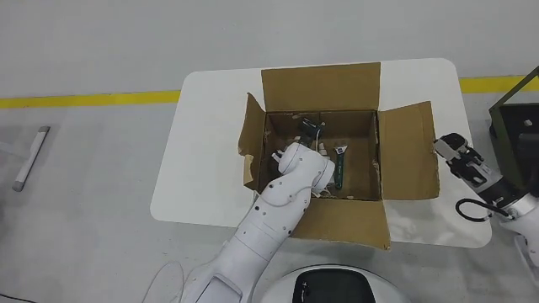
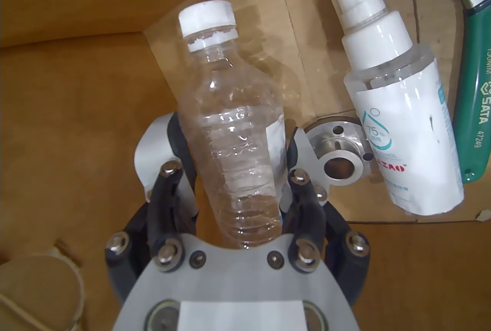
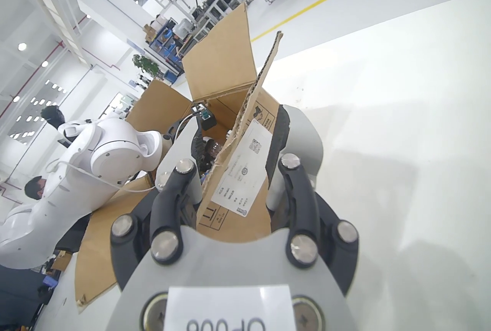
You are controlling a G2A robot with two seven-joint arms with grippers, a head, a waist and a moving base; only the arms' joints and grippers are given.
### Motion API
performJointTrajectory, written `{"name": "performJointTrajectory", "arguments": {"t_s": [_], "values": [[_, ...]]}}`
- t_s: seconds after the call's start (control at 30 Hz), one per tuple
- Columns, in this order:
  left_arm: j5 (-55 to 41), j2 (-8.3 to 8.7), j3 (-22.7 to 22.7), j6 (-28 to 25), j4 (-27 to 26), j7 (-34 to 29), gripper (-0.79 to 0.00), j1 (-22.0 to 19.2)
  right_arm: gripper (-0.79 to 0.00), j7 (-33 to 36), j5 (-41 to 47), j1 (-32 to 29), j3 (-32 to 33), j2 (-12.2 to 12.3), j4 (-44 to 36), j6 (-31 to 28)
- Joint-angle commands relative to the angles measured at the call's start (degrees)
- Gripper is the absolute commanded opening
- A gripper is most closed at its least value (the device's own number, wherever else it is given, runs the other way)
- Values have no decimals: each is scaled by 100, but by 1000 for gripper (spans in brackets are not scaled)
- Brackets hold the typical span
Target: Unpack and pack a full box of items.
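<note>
Cardboard box (image 1: 377,156) on a white table (image 1: 210,135), all four flaps folded outward, top open. Left arm reaches down inside, near the wall on its own side.

- Left gripper (image 2: 230,140): jaws closing around a clear plastic bottle (image 2: 215,52) with a white cap, at about mid-body, cap pointing away from the wrist. Bottle is inside the box, close to the side wall
- Spray bottle (image 2: 399,117), white label, lies on the box floor beside the clear bottle
- Metal ring (image 2: 337,156) sits between the two bottles, touching the spray bottle
- Wrench (image 2: 475,79), green handle, lies just past the spray bottle
- Right gripper (image 3: 238,133): at the outer edge of the right-hand flap (image 1: 408,151), jaws spread, flap edge between the fingers

Floor of the box is crowded around the clear bottle. Bare tabletop shows on both sides of the box, with a narrow strip along the near edge
</note>
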Motion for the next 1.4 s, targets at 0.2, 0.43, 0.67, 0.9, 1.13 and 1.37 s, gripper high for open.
{"name": "performJointTrajectory", "arguments": {"t_s": [0.2,0.43,0.67,0.9,1.13,1.37], "values": [[-15,-53,-63,-8,46,36,-785,4,-252,442,10,127,-176,21,103,-87],[-26,-59,-225,-37,-124,77,-785,30,-785,507,5,224,-263,26,166,-108],[-102,-28,-483,-150,-1148,-249,-785,181,-785,392,72,244,-155,31,283,-54],[9,30,-760,-333,-2686,-653,-785,415,-785,399,81,303,29,54,404,-61],[324,100,-1146,-487,-3676,-894,-785,589,-785,371,47,279,163,68,476,-72],[1277,200,-1600,-612,-3870,-874,-785,669,-785,312,19,231,309,79,562,-48]]}}
